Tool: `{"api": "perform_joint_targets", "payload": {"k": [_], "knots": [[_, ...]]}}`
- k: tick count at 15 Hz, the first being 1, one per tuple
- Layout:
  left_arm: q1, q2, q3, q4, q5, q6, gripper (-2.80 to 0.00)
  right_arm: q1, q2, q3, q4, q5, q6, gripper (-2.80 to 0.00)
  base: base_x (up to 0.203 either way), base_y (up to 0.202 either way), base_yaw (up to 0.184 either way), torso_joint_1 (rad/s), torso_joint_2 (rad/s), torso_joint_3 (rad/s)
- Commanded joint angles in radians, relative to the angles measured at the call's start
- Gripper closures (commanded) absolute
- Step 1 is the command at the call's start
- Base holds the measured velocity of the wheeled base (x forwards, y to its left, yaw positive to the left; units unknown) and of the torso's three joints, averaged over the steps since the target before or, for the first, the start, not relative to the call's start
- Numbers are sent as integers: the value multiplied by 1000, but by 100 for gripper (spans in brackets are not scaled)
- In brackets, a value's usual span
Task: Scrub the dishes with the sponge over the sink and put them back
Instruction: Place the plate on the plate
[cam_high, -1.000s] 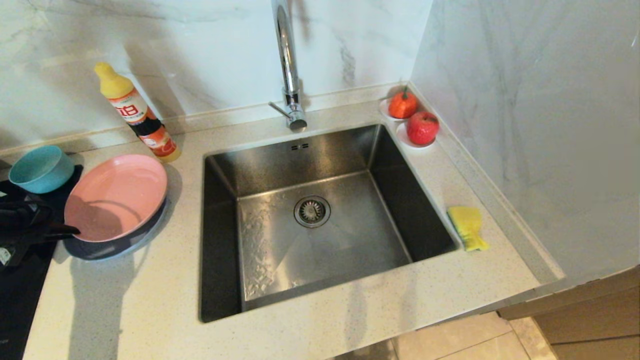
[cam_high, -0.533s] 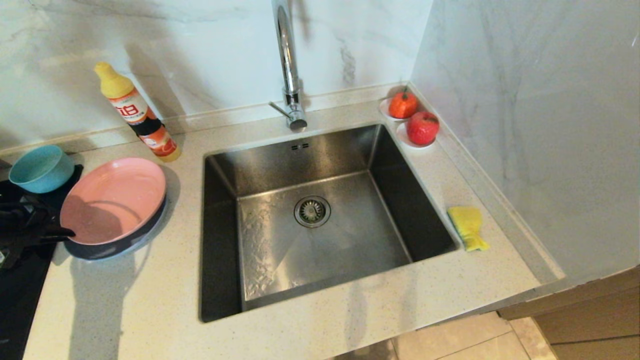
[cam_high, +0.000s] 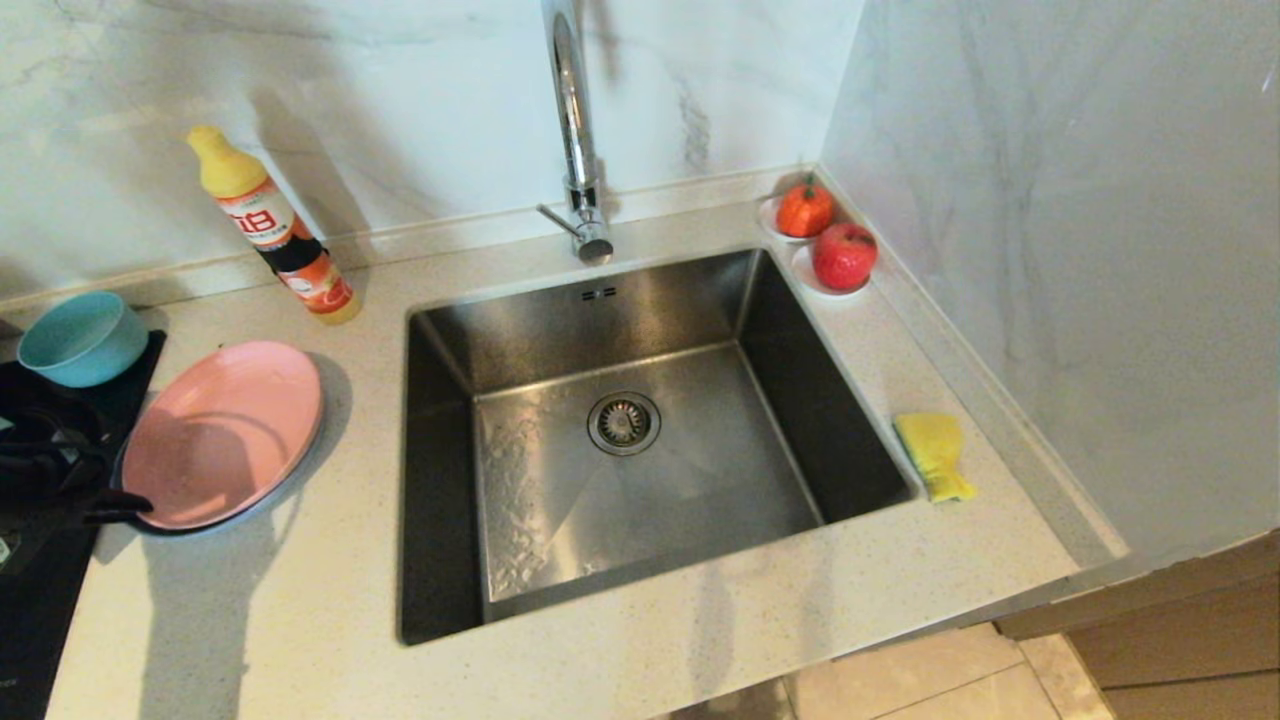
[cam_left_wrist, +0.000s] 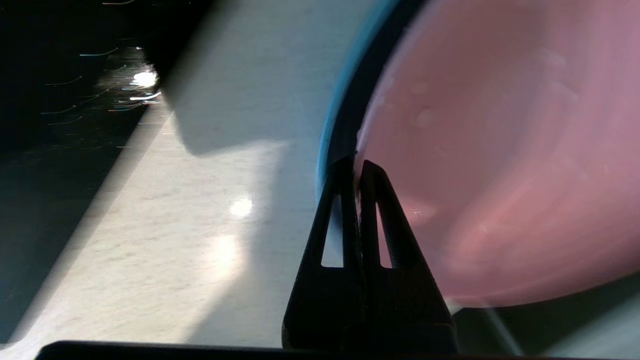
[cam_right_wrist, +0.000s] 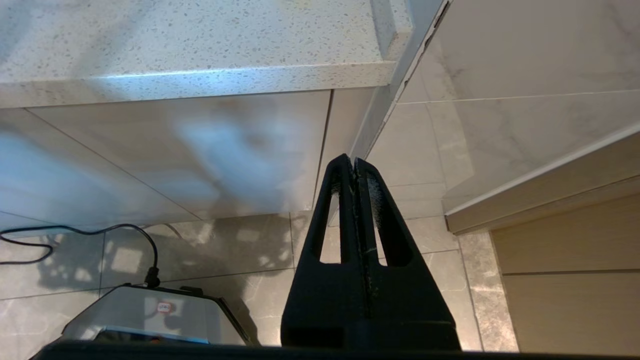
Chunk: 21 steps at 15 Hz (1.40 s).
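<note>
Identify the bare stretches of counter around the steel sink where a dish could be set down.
Free: the speckled counter in front of the steel sink, and the strip between the round pink plate and the sink. Crowded: the right rim, with the yellow sponge and red fruit; the left gripper shut on the pink plate.

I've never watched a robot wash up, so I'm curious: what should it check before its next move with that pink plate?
1. Left claw shut on the pink plate rim: ok, fingers pinched together at the edge.
2. Plate clear of the pale plate beneath: cannot tell; only a dark gap at the rim shows.
3. Sink free to work over: ok, only the drain inside.
4. Sponge within reach: ok, lying on the counter right of the sink.
5. Right claw ready for the sponge: not ok, shut and held out past the counter edge.
</note>
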Motion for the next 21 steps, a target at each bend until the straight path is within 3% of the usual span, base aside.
{"api": "perform_joint_targets", "payload": {"k": [1, 14, 21], "knots": [[9, 9, -11, 5, 1, -3, 0, 0, 1, 0, 1, 1, -1, 0, 0, 0, 0, 0, 0, 0], [16, -15, -64, 31, 20, -8, 0, 0, 1, 0, 1, 1, -1, 0, 0, 0, 0, 0, 0, 0], [16, -4, -40, 78, 31, 27, 0, 0, 1, 0, 1, 1, -1, 0, 0, 0, 0, 0, 0, 0]]}}
